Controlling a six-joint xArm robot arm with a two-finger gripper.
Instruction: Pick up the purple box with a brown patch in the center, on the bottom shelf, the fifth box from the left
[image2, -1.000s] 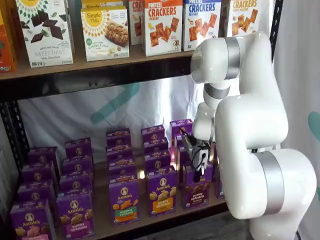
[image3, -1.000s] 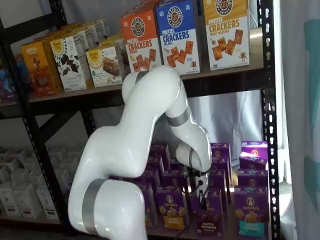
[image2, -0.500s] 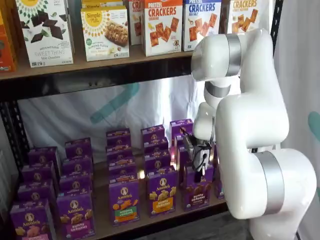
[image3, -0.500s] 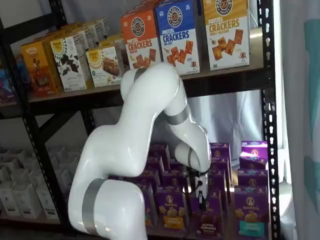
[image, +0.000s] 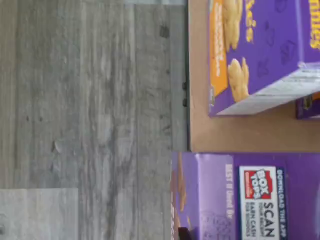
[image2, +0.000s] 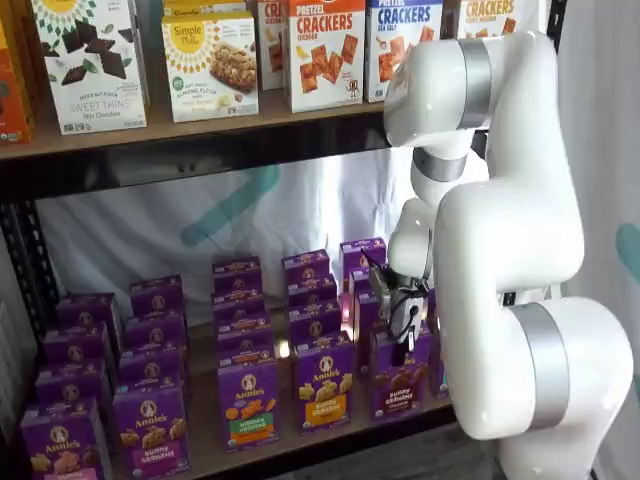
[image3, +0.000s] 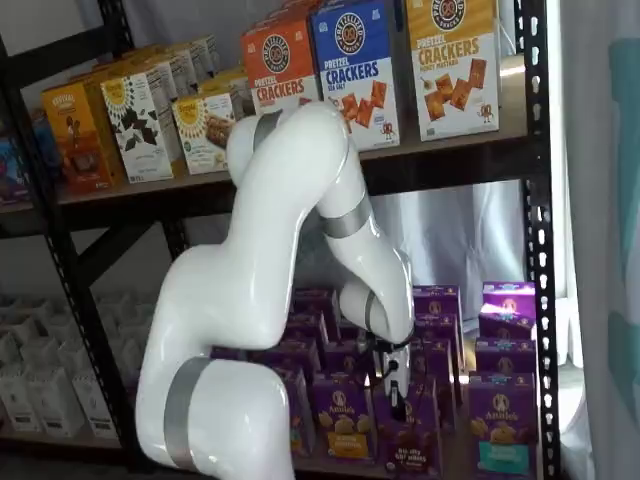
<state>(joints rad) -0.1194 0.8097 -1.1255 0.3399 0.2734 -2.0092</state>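
The purple box (image2: 397, 380) with dark brown bunny snacks at its centre stands upright at the front of the bottom shelf (image2: 203, 445). It shows in both shelf views (image3: 412, 447). My gripper (image2: 404, 345) holds the box by its top, its black fingers pointing down, as a shelf view (image3: 394, 395) also shows. No gap between the fingers shows, and they are closed on the box. The wrist view looks onto the box's top flap (image: 240, 200) with its Box Tops label, and the shelf board (image: 240, 134).
A purple carton with an orange lower band (image2: 325, 383) stands beside the box, also in the wrist view (image: 255, 45). A teal-banded carton (image3: 500, 425) stands on the other side. Rows of purple cartons fill the shelf behind. Cracker boxes (image2: 325, 50) sit on the higher board. Grey floor (image: 90, 120) lies below.
The arm's elbow has risen and swung a little. The gripper has shifted slightly, holding the purple box. The box has moved slightly with it.
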